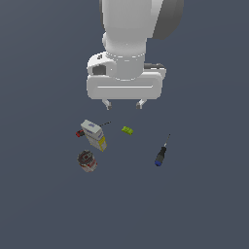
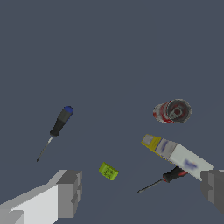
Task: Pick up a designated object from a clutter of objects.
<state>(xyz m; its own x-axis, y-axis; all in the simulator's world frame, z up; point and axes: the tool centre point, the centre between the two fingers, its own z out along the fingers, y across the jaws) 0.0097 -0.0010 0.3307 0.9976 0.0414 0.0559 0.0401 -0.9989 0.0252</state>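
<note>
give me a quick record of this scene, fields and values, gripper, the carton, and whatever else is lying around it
gripper: open, above the clutter, holding nothing
carton: white-grey and yellow, standing upright beside the red-handled screwdriver
can: beside the carton's yellow end, apart from it
green block: alone, on the exterior view's right of the carton
blue-handled screwdriver: apart, furthest to the exterior view's right
</note>
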